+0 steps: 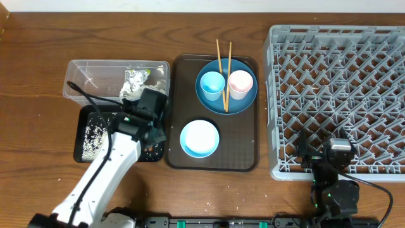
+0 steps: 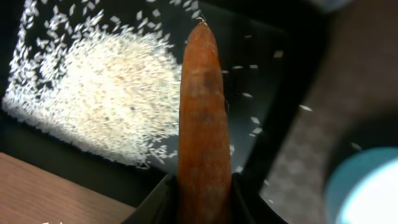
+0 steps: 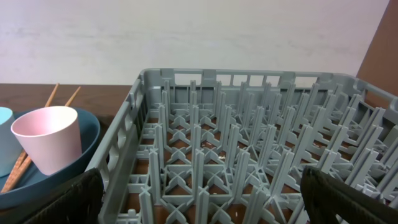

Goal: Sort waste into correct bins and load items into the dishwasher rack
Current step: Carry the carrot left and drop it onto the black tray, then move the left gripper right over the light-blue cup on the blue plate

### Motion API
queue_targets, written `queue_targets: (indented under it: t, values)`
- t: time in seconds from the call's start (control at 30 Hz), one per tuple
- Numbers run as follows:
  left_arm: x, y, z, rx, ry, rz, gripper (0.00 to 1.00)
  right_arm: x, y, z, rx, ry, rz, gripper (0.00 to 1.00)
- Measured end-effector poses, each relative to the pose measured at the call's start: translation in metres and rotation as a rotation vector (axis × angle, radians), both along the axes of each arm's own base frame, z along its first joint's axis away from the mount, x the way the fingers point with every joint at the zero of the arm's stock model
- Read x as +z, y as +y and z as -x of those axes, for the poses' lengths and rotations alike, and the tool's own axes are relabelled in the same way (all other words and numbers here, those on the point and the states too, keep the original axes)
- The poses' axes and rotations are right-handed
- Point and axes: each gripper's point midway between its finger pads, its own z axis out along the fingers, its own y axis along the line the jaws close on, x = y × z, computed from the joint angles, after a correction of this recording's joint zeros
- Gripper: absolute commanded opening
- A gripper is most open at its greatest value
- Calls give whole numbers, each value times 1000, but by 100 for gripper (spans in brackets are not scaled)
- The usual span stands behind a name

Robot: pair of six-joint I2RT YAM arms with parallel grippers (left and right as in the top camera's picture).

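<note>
**Operator:** Overhead view, arm positions?

**Technician:** The left gripper (image 1: 147, 113) is over the right end of the shallow black tray (image 1: 85, 152), beside the clear plastic tub (image 1: 76, 66). Its load is hidden here. The right gripper (image 1: 338, 155) sits at the grey lattice rack (image 1: 342, 76).

**Operator:** Left wrist view?

**Technician:** The gripper is clenched on the thick end of the carrot (image 2: 202, 118), which is orange, matte and tapered. Its long axis runs straight out from the fingers (image 2: 163, 200). The tip points away over the black tray, beside the heaped rice grains (image 2: 106, 93).

**Operator:** Right wrist view?

**Technician:** The right gripper is released, with jaws spread wide and nothing between them. The rack's upright pegs lie ahead. The smooth pink cup (image 3: 46, 140) stands on the blue plate (image 3: 90, 140) to the left.
</note>
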Motion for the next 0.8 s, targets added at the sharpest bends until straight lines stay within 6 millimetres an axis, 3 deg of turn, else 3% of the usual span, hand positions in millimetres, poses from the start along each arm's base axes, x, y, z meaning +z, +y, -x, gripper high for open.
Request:
queue_targets:
  t: [0.47, 0.8]
  values:
    - [-42, 6, -14, 38, 82, -23, 28, 0, 0, 0, 0, 0, 0, 99]
    - [-49, 6, -16, 25, 100, -31, 50, 0, 0, 0, 0, 0, 0, 99]
